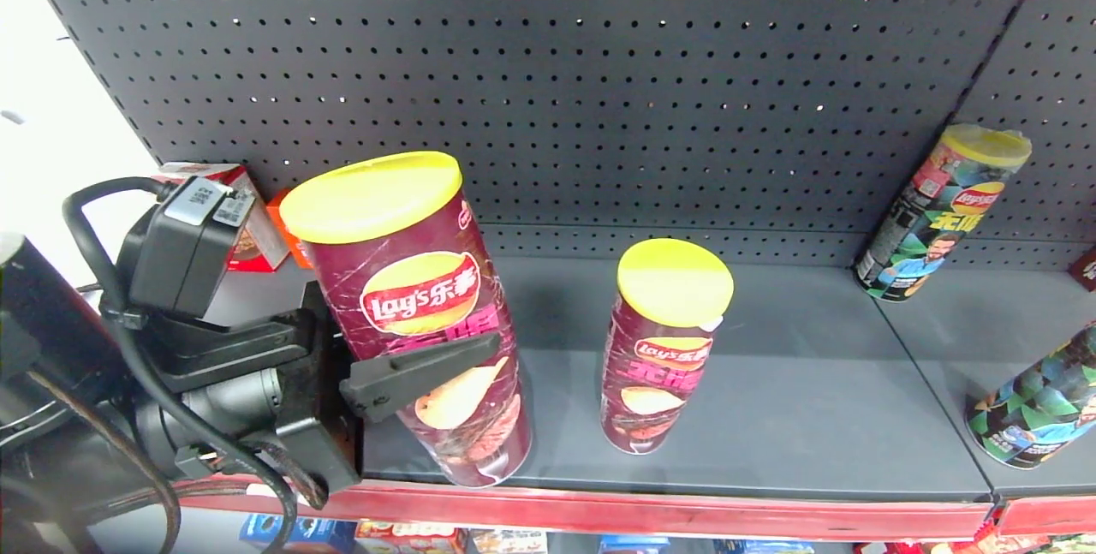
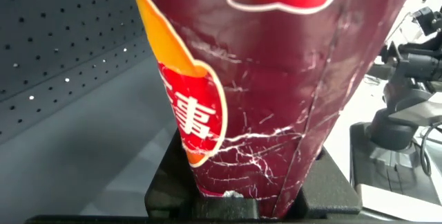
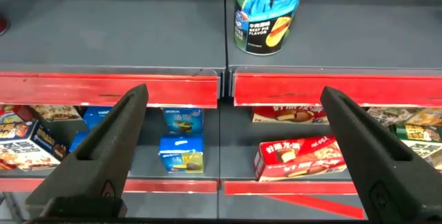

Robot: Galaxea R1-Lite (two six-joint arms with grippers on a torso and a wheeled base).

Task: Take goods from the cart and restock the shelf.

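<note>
With the right gripper [image 3: 235,94] spread open, the left gripper [image 1: 432,370] was clamped on the chip can [image 1: 402,306] at the front edge of the shelf [image 1: 788,400], at 9 o'clock from the standing can [image 1: 664,348], so releasing it there risked it toppling off that edge.

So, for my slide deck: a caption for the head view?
Left gripper holding a yellow-lidded maroon chip can at the shelf front, a matching can standing alongside.

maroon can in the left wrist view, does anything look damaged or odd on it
Yes. The maroon can clamped in the left tool has white crease lines cracking across its wrapper, so it looks scuffed. Its yellow lid sits flat on top.
</note>
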